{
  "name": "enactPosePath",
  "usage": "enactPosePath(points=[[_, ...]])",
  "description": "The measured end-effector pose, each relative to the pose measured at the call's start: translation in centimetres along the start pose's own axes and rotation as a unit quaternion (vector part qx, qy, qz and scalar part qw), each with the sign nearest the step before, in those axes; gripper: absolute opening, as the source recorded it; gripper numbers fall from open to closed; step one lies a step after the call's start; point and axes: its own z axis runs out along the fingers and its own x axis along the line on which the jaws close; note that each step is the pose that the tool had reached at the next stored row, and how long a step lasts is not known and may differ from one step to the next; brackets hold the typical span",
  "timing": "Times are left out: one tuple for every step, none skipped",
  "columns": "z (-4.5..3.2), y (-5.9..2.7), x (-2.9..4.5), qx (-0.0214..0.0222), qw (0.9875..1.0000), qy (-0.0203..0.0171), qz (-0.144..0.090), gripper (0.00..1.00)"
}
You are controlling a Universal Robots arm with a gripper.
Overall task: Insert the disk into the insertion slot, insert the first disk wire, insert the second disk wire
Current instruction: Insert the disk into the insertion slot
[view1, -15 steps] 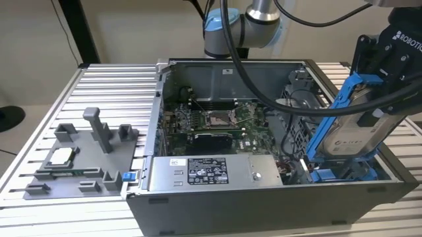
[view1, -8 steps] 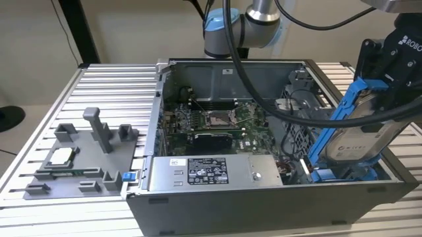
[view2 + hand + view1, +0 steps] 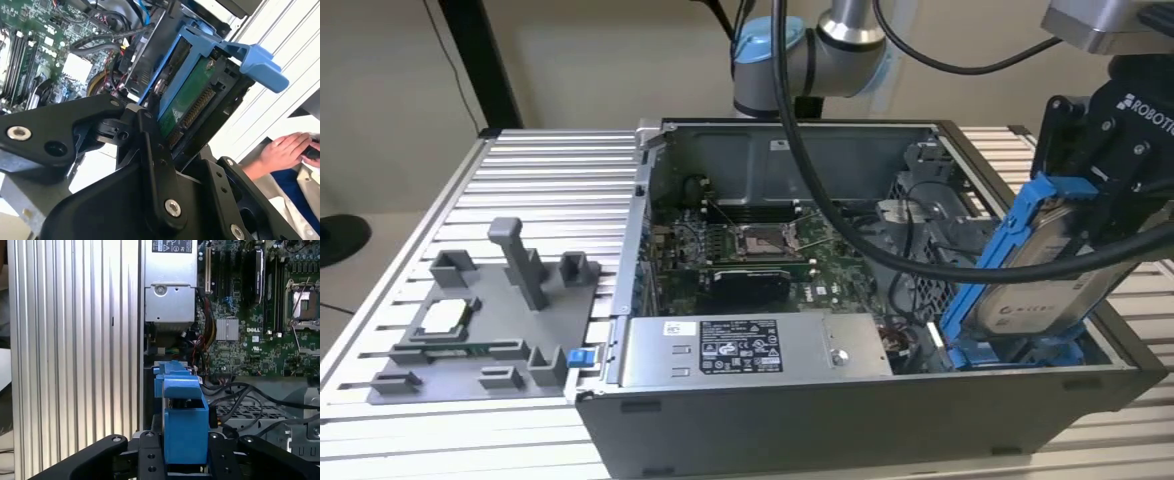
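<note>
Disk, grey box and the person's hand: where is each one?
disk (image 3: 1041, 285), exterior view, on its silver face.
grey box (image 3: 740, 347), exterior view, on its sticker.
hand (image 3: 286, 149), second wrist view, on its back.

Sticker (image 3: 740, 345) on grey box (image 3: 854, 352): print illegible.

Silver-grey disk (image 3: 1041, 292) framed in bright blue, green motherboard (image 3: 260, 355), ribbed silver table (image 3: 547, 190)

I am seeing the gripper (image 3: 1101, 205) running off the exterior view's right edge, the disk (image 3: 1041, 290) it is clamping covering most of the insertion slot (image 3: 994, 355), its label print proving too small to read, and a person's hand (image 3: 286, 150) getting cut by the second wrist view's border.
</note>
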Motion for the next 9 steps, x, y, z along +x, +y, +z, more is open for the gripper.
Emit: enactPosePath(points=[[0.1,-0.02,-0.11,0.0,1.0,0.0001,0.0,0.0],[0.17,-0.04,-0.29,0.0,1.0,0.0001,0.0,0.0],[0.23,-0.06,-0.43,0.0,1.0,0.0,0.0,0.0],[0.3,-0.08,-0.58,0.0,1.0,-0.0001,0.0,0.0],[0.34,-0.14,-0.69,0.0,1.0,-0.0001,0.0,0.0],[0.39,-0.27,-0.73,0.0,1.0,-0.0003,0.0,0.0],[0.42,-0.39,-0.76,0.0,1.0,-0.0004,0.0,0.0],[0.45,-0.51,-0.79,0.0,1.0,-0.0004,0.0,0.0],[0.51,-0.59,-0.82,0.0,1.0,-0.0005,0.0,0.0]])
